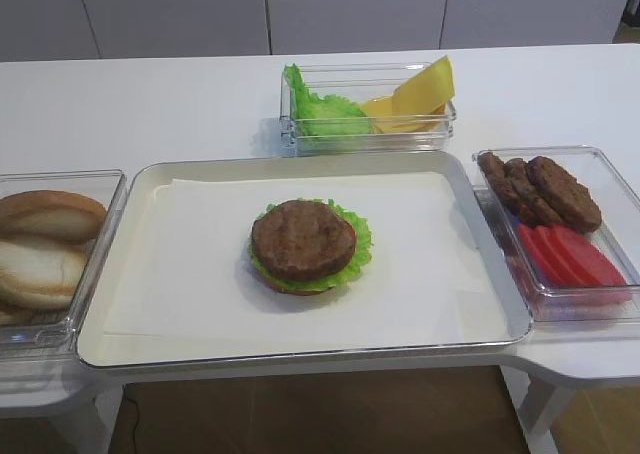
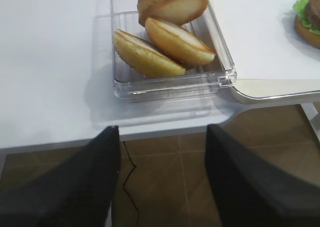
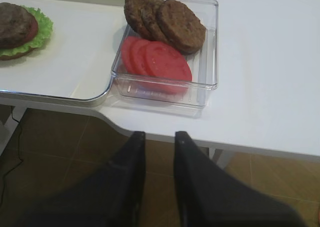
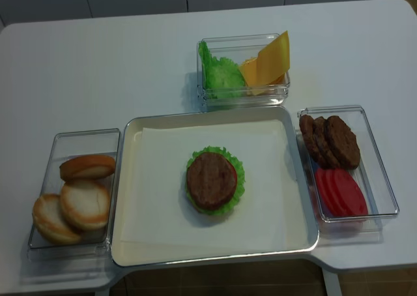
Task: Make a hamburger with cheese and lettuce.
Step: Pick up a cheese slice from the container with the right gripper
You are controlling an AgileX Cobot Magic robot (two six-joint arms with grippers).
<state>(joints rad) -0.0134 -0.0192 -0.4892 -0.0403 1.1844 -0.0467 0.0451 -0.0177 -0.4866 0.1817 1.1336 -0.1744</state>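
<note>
Cheese (image 4: pixel 272 60) lies behind hamburger (image 4: pixel 215 180); right tool (image 3: pixel 159 139), apparently narrowly parted and empty, should pinch one slice.

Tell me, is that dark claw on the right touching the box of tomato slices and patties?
Apart. In the right wrist view the right gripper hangs below the table edge over the floor, with bare white table between it and the clear box.

hamburger (image 4: pixel 212 181) on tray (image 4: pixel 130 178) (centre); bun bin (image 4: pixel 78 139) left, patty bin (image 4: pixel 378 172) right, cheese (image 4: pixel 268 61) behind.
</note>
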